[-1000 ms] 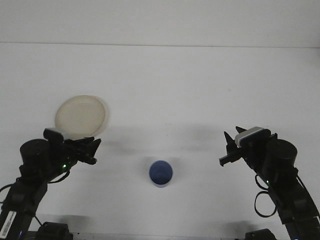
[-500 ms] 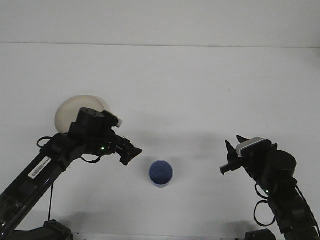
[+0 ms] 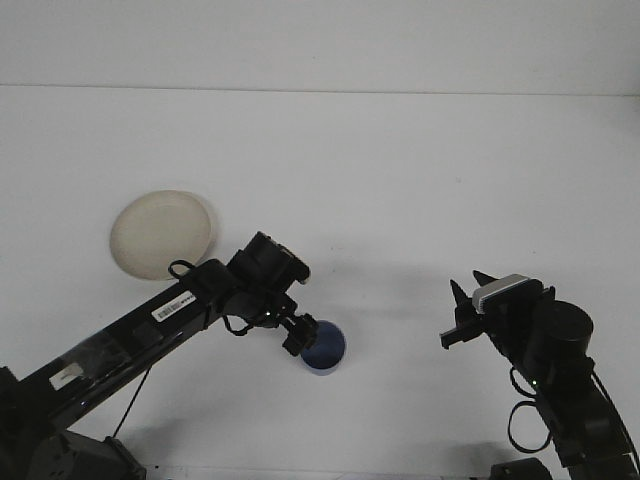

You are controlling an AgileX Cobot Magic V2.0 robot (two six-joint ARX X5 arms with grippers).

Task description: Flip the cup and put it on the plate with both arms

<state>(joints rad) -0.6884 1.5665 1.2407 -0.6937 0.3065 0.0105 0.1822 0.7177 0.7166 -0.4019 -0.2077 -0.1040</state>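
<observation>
1. Front view, left arm: the left pincer [image 3: 300, 335] reaches out low over the white desk [image 3: 400, 180] and sits at the near-left rim of the blue cup [image 3: 322, 347], overlapping that rim from this angle. Whether its fingers are spread or closed cannot be told, since the dark tip shows only as one blob against the cup (real contact with the rim is not clear either).

2. Front view, cup: the cup stands on the desk with a blue round face turned up toward the camera, just right of the left pincer's tip and well to the left of the right pincer [image 3: 462, 318]. Whether that face is its mouth or its base cannot be told.

3. Front view, plate: the cream plate [image 3: 161, 233] lies flat on the desk, up and to the left of the left pincer, well apart from the cup, with nothing on it.

4. Front view, right arm: the right pincer is held off to the right of the cup, well apart from it, its two dark fingers spread a little with a gap between them, and nothing in them.
</observation>
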